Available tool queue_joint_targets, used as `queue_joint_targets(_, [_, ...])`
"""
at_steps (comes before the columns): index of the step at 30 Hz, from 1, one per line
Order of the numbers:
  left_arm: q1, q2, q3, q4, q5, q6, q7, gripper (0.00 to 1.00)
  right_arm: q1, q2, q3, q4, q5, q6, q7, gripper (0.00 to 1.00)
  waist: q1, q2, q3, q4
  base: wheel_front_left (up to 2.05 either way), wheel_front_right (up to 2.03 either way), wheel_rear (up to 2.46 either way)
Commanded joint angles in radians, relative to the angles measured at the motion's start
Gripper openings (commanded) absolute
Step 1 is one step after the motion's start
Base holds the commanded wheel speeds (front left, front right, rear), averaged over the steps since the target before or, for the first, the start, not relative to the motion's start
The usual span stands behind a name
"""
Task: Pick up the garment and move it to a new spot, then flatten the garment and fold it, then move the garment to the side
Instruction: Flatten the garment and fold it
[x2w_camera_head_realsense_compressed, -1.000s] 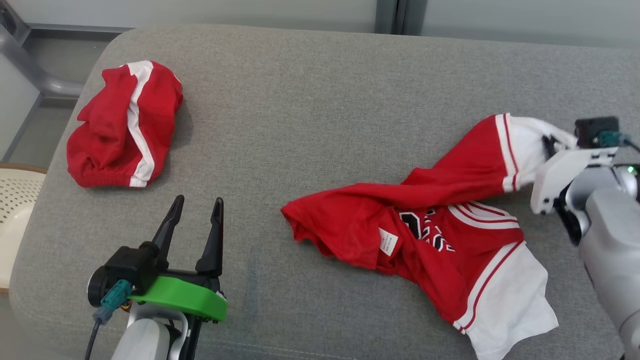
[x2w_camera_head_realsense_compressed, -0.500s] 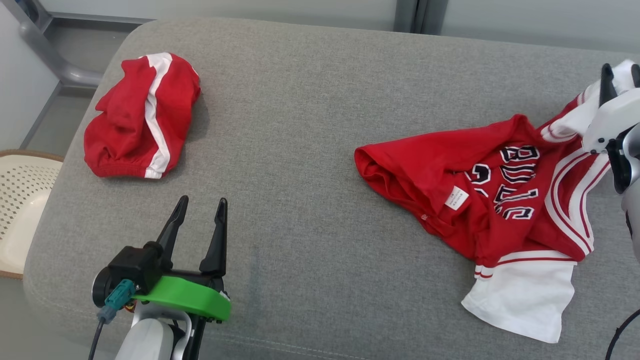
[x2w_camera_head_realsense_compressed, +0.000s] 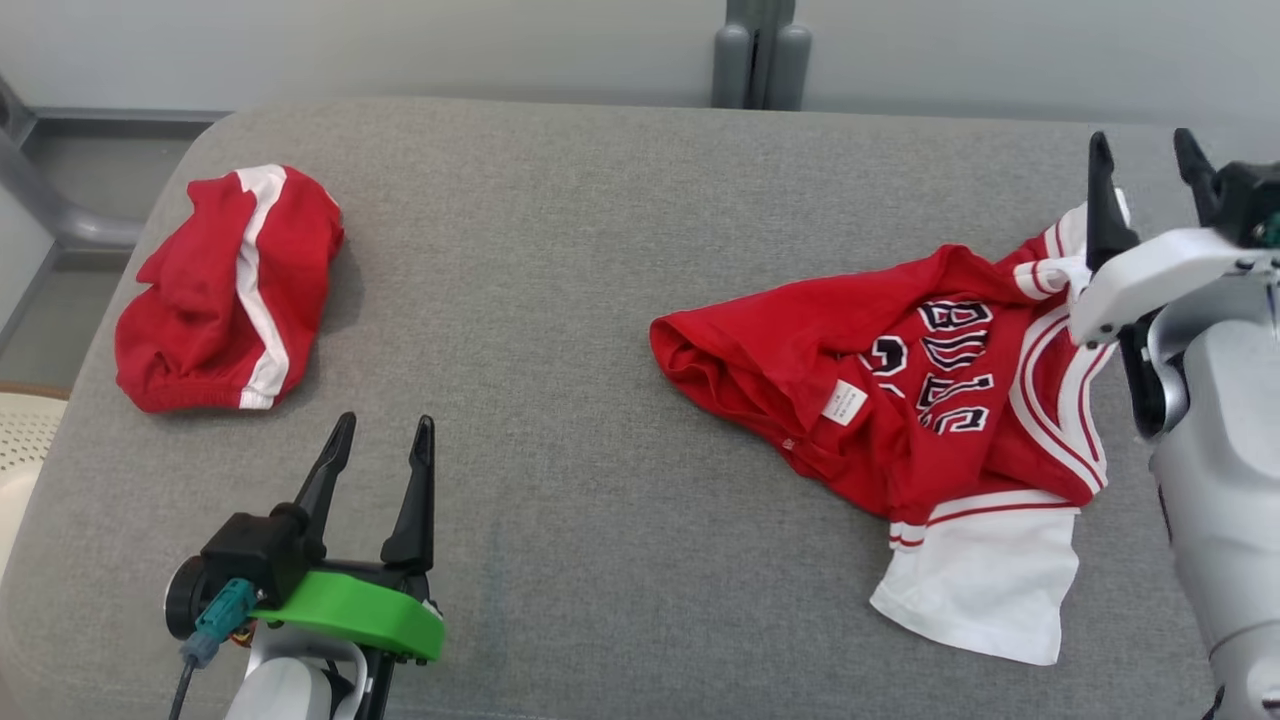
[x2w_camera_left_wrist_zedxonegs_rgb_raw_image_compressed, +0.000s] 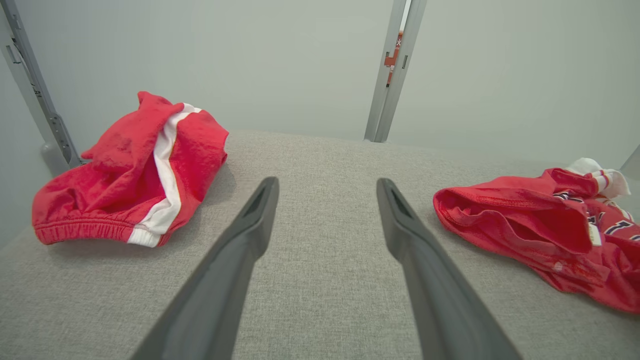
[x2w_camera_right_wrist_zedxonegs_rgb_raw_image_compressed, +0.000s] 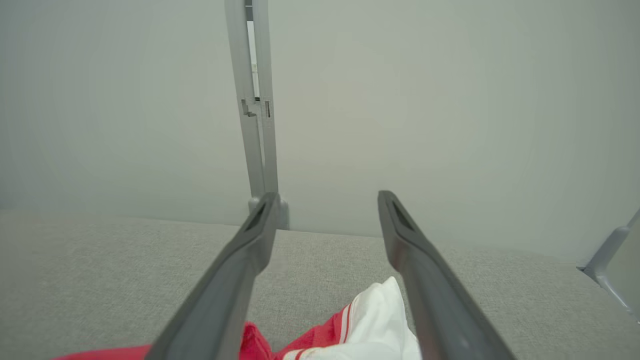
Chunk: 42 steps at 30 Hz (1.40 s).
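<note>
The garment (x2w_camera_head_realsense_compressed: 900, 400), a red jersey with white sleeves and dark lettering, lies crumpled on the right of the grey cushion (x2w_camera_head_realsense_compressed: 600, 250). My right gripper (x2w_camera_head_realsense_compressed: 1140, 140) stands open just above and behind its upper white sleeve, with nothing between the fingers. In the right wrist view that sleeve (x2w_camera_right_wrist_zedxonegs_rgb_raw_image_compressed: 375, 320) lies below the open right gripper (x2w_camera_right_wrist_zedxonegs_rgb_raw_image_compressed: 327, 197). My left gripper (x2w_camera_head_realsense_compressed: 385, 422) is open and empty near the front left. Through the left wrist view's open left gripper (x2w_camera_left_wrist_zedxonegs_rgb_raw_image_compressed: 327, 182), the jersey (x2w_camera_left_wrist_zedxonegs_rgb_raw_image_compressed: 525, 225) lies to the right.
A second red piece with a white stripe (x2w_camera_head_realsense_compressed: 225, 290) lies bunched at the back left, also in the left wrist view (x2w_camera_left_wrist_zedxonegs_rgb_raw_image_compressed: 135, 170). A pale perforated basket (x2w_camera_head_realsense_compressed: 25, 440) sits off the cushion's left edge. A grey post (x2w_camera_head_realsense_compressed: 758, 60) stands behind.
My right gripper has opened and let go of the white sleeve, and the jersey has settled into a heap on the right. The camera has shifted. The left gripper stays as it was.
</note>
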Motion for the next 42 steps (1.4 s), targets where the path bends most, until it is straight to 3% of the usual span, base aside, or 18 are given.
queue_joint_targets(1, [0.015, 0.008, 0.005, -0.002, 0.003, 0.000, 0.001, 1.00, 0.053, 0.005, 0.006, -0.058, 0.012, -0.002, -0.003, 1.00, 0.0000, -0.0001, -0.035, -0.041, 0.00, 0.00, 0.00])
queue_joint_targets(11, [0.045, 0.011, 0.025, -0.011, 0.015, 0.000, 0.001, 1.00, 0.369, 0.070, 0.055, -0.412, 0.078, -0.002, -0.003, 1.00, 0.0000, -0.0001, -0.060, -0.098, 0.00, 0.00, 0.00])
queue_joint_targets(21, [0.050, 0.012, 0.026, -0.013, 0.018, 0.000, 0.001, 1.00, 0.631, 0.148, 0.071, -0.635, 0.083, -0.002, -0.003, 1.00, 0.0000, -0.0001, -0.058, -0.114, 0.00, 0.00, 0.00])
queue_joint_targets(29, [0.011, 0.016, -0.027, 0.000, 0.015, 0.000, 0.001, 1.00, 0.683, 0.178, 0.095, -0.697, 0.071, -0.002, 0.001, 1.00, 0.0000, -0.0001, -0.050, -0.143, 0.00, 0.00, 0.00])
queue_joint_targets(42, [-0.188, 0.013, -0.333, 0.105, -0.021, 0.000, 0.001, 1.00, 0.645, 0.191, 0.136, -0.699, 0.083, -0.002, 0.004, 1.00, 0.0000, -0.0001, 0.015, -0.271, 0.00, 0.00, 0.00])
